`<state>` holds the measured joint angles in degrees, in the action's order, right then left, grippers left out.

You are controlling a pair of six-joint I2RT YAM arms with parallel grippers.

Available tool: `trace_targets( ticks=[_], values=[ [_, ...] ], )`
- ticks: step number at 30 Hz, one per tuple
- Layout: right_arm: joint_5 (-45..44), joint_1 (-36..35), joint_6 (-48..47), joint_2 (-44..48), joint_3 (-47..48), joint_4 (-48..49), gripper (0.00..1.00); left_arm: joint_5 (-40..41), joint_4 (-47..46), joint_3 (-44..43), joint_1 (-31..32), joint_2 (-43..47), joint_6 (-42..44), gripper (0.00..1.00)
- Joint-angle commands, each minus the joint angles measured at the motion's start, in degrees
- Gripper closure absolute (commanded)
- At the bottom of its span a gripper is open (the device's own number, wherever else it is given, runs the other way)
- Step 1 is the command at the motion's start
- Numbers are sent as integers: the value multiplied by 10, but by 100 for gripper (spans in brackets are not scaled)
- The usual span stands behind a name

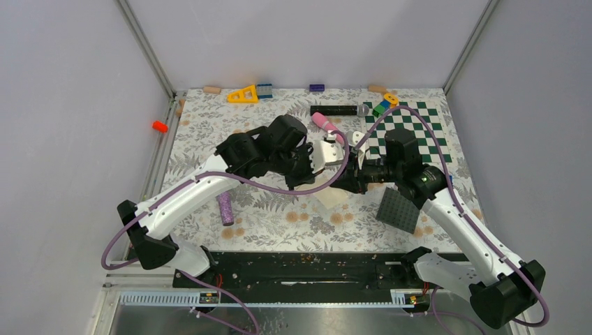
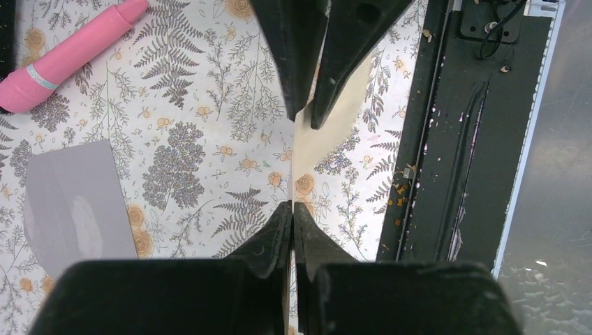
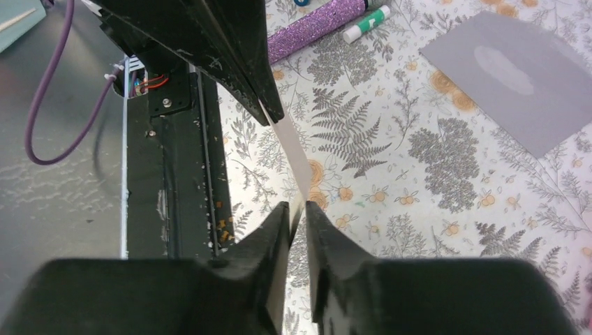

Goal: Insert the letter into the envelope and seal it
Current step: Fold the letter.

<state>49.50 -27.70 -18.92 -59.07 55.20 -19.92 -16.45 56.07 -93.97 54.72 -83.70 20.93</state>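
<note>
The letter [image 2: 336, 120] hangs above the floral cloth, a tan sheet seen nearly edge-on, and a corner of it shows below the arms [image 1: 332, 198]. My left gripper [image 2: 292, 204] is shut on one edge of the sheet. Facing it, my right gripper [image 3: 297, 206] has its jaws a little apart. The letter [image 3: 293, 150] runs between them, resting against one finger. The two grippers meet over the middle of the table [image 1: 322, 162] [image 1: 343, 177]. The envelope [image 2: 77, 202] [image 3: 513, 77] lies flat on the cloth, grey, off to one side of both grippers.
A pink cylinder [image 2: 63, 56] lies beyond the envelope. A purple glitter cylinder [image 1: 225, 208] and a glue stick [image 3: 366, 23] lie left. A dark studded plate [image 1: 399, 209] and a checkerboard [image 1: 412, 129] sit right. The black base rail [image 2: 454, 139] runs along the near edge.
</note>
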Motion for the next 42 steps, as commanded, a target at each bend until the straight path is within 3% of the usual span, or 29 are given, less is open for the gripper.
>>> trace_targets(
  ticks=[1, 2, 3, 6, 7, 8, 10, 12, 13, 14, 16, 17, 20, 21, 22, 24, 26, 27, 29, 30, 31, 32, 35, 36, 39, 42],
  values=[
    [-9, -3, -6, 11, 1, -8, 92, -4, -18, -5, -6, 30, -3, 100],
    [-10, -3, -7, 11, 1, -9, 97, -5, -18, -4, -6, 31, -3, 100],
    [-10, -3, -9, 10, 1, -11, 95, -4, -18, -4, -7, 32, -3, 100],
    [-13, -3, -9, 10, 0, -13, 57, -5, -20, -4, -9, 35, -3, 100],
    [-13, -3, -9, 11, 1, -14, 59, -5, -20, -4, -9, 36, -3, 100],
    [-13, -3, -10, 13, -1, -15, 68, -4, -20, -4, -10, 37, -3, 100],
    [-13, -3, -10, 14, -1, -18, 99, -5, -20, -5, -11, 39, -3, 100],
    [-10, -3, -12, 15, -1, -20, 99, -5, -20, -4, -13, 41, -3, 100],
    [-10, -3, -11, 16, -1, -21, 87, -6, -20, -3, -12, 41, -3, 100],
    [-11, -3, -12, 17, -1, -23, 68, -5, -20, -4, -13, 41, -2, 100],
    [-16, -3, -16, 19, 0, -26, 58, -4, -20, -4, -13, 42, -2, 100],
    [-18, -3, -19, 20, 0, -29, 59, -4, -20, -4, -13, 42, -2, 100],
    [-29, -3, -28, 27, -1, -42, 93, -1, -21, -4, -15, 46, -1, 100],
    [-34, -3, -30, 29, -1, -46, 96, -1, -21, -5, -15, 47, -1, 100],
    [-38, -3, -33, 31, -2, -50, 89, -1, -21, -4, -16, 48, -1, 100],
    [-42, -3, -44, 35, -2, -61, 60, 0, -21, -4, -17, 49, -1, 100],
    [-46, -3, -49, 39, -2, -70, 54, 0, -20, -4, -17, 50, 0, 100],
    [-46, -3, -53, 41, -2, -76, 60, 0, -20, -4, -17, 50, 0, 100],
    [-46, -3, -60, 42, -1, -85, 87, 0, -21, -5, -17, 49, 0, 100],
    [-48, -3, -60, 43, -1, -87, 96, 0, -21, -6, -18, 48, 0, 100],
    [-49, -3, -61, 42, 0, -89, 97, 0, -21, -6, -18, 48, 0, 100],
    [-50, -3, -61, 44, -1, -91, 92, 0, -21, -7, -18, 48, 0, 100],
    [-50, -3, -61, 43, 1, -89, 44, 0, -21, -8, -18, 47, 0, 100],
    [-48, -3, -59, 42, 3, -87, 34, -1, -20, -8, -18, 46, -1, 100],
    [-42, -3, -24, 31, 6, -59, 26, -4, -21, -9, -18, 43, -2, 100],
    [-22, -4, 1, 13, 16, -43, 24, -6, -20, -11, -18, 38, -2, 100]
  ],
)
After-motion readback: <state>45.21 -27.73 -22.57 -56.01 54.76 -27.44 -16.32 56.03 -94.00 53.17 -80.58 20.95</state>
